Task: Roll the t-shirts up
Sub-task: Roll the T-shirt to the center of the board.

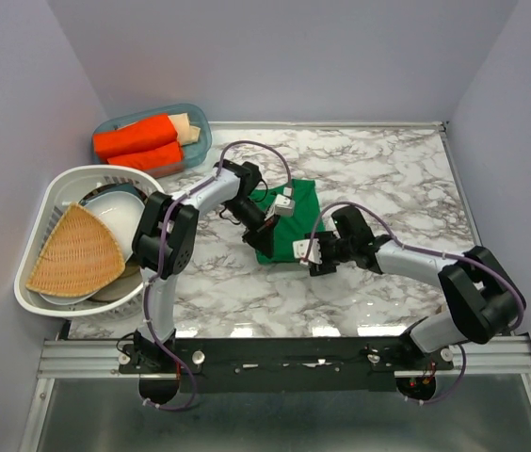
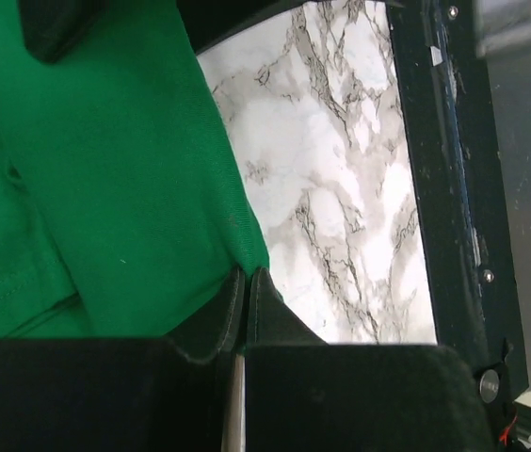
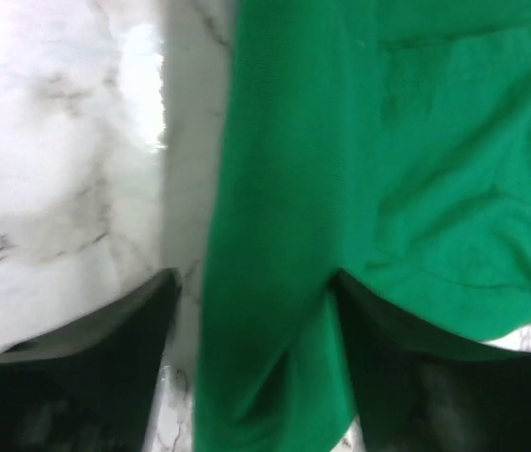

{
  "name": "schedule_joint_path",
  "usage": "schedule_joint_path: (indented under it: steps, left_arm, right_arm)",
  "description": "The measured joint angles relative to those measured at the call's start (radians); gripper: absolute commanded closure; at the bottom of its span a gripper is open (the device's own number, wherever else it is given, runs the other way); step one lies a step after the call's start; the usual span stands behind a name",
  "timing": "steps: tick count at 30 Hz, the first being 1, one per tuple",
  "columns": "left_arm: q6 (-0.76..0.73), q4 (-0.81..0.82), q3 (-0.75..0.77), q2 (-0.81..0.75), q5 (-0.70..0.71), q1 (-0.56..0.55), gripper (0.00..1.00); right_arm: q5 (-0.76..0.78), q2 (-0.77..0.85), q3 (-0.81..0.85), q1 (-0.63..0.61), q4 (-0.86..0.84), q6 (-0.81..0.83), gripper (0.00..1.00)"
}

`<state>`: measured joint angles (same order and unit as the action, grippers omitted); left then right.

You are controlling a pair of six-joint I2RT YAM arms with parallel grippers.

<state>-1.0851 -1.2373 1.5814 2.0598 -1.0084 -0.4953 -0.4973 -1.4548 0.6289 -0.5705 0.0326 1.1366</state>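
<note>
Left tool (image 2: 247,287) clenches the green t-shirt (image 2: 105,169) by its edge, right tool (image 3: 254,282) gapes astride a fold; mid-roll, I judge, so next: clamp right, turn both over together.

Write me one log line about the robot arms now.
left end effector: shut on green t-shirt edge | right end effector: open, straddling its fold

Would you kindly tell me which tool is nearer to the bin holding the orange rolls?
Left. The left tool sits at the green shirt's left edge, toward the bin; the right tool is at the shirt's near edge, farther from the bin.
</note>
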Motion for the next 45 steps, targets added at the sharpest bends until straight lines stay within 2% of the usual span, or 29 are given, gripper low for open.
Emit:
schedule_joint_path:
  steps: [2,3,4,6,7,10,11,12,15,21,32,35,36,39,45]
  left_arm:
    - [-0.008,-0.009,0.000,0.002,-0.002,0.006,0.74]
    - [-0.011,-0.011,0.000,0.002,-0.003,0.008,0.62]
    - [-0.004,-0.002,-0.005,-0.002,-0.002,0.010,0.55]
    - [0.019,0.049,-0.047,-0.023,0.000,0.011,0.31]
    - [0.047,0.099,-0.091,-0.048,0.008,0.011,0.27]
    - [0.185,0.328,-0.348,-0.226,0.061,0.012,0.20]
    - [0.212,0.362,-0.384,-0.264,0.080,0.012,0.08]
    - [0.265,0.454,-0.460,-0.347,0.106,0.009,0.02]
    - [0.381,0.616,-0.520,-0.426,0.166,0.002,0.02]
    - [0.541,0.825,-0.565,-0.429,0.250,-0.016,0.02]
    - [0.632,0.927,-0.609,-0.440,0.321,-0.129,0.02]
    - [0.663,0.945,-0.610,-0.442,0.371,-0.149,0.10]
    - [0.668,0.944,-0.608,-0.441,0.383,-0.153,0.17]
    - [0.675,0.939,-0.596,-0.435,0.401,-0.162,0.25]
    - [0.660,0.916,-0.589,-0.431,0.396,-0.168,0.32]
  right_arm:
    - [0.015,-0.037,0.032,0.000,-0.008,-0.001,0.75]
    - [0.023,-0.051,0.046,0.000,-0.011,-0.008,0.87]
    - [0.032,-0.064,0.063,0.000,-0.013,-0.008,0.93]
    - [0.043,-0.072,0.083,0.000,-0.008,-0.030,0.96]
    - [0.049,-0.072,0.090,0.000,-0.005,-0.035,0.96]
    - [0.056,-0.072,0.109,0.000,0.016,-0.048,0.96]
    - [0.057,-0.066,0.109,0.000,0.027,-0.059,0.96]
    - [0.058,-0.063,0.109,0.000,0.035,-0.063,0.95]
    - [0.057,-0.045,0.110,0.000,0.069,-0.088,0.94]
    - [0.057,-0.033,0.121,0.000,0.135,-0.159,0.94]
    - [0.055,-0.040,0.165,-0.001,0.223,-0.311,0.93]
    - [0.053,-0.039,0.165,-0.001,0.246,-0.338,0.93]
    - [0.049,-0.039,0.165,-0.001,0.255,-0.344,0.93]
    - [0.041,-0.038,0.165,-0.001,0.269,-0.354,0.93]
    - [0.034,-0.020,0.163,0.000,0.310,-0.361,0.92]
